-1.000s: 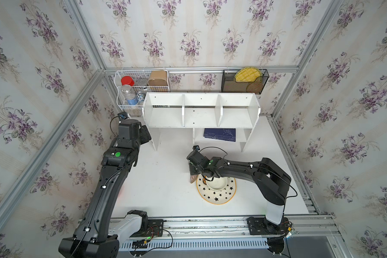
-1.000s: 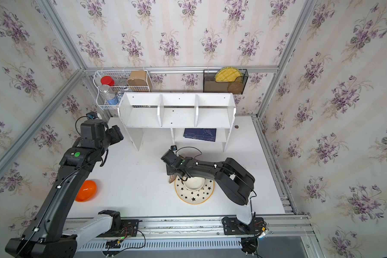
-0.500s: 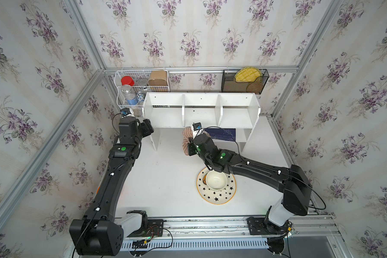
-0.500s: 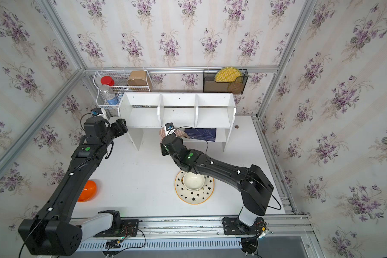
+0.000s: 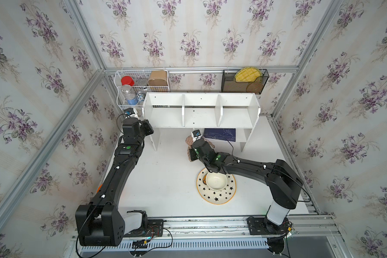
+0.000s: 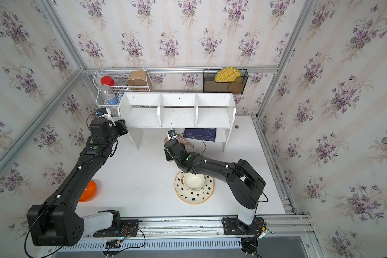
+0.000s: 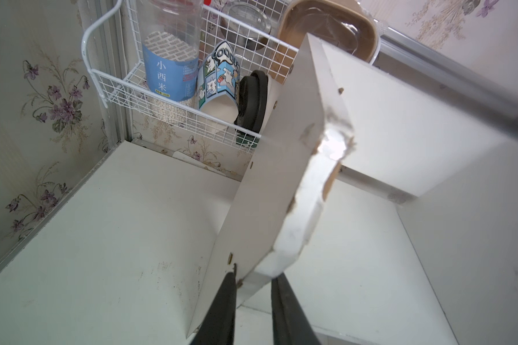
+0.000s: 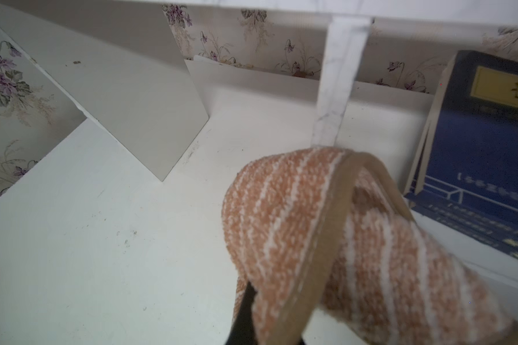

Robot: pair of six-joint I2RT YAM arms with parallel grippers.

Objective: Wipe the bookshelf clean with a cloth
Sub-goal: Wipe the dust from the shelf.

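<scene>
Left claw (image 7: 254, 279) closes on bookshelf's (image 5: 201, 116) side panel (image 7: 275, 185) near tabletop's (image 5: 165, 178) back-left corner. Right claw (image 5: 192, 154) clamps cloth (image 8: 326, 239), just before lower shelf (image 5: 241, 135). Brace firmly, press cloth flat, sweep slowly.

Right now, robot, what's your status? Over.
Left end effector closing on bookshelf side panel. Right end effector shut on cloth. Book lies low in bookshelf, close to cloth.

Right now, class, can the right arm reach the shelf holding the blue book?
Probably yes: the right gripper, shut on the cloth, hangs just before that low shelf of the bookshelf; the blue book crowds it.
</scene>
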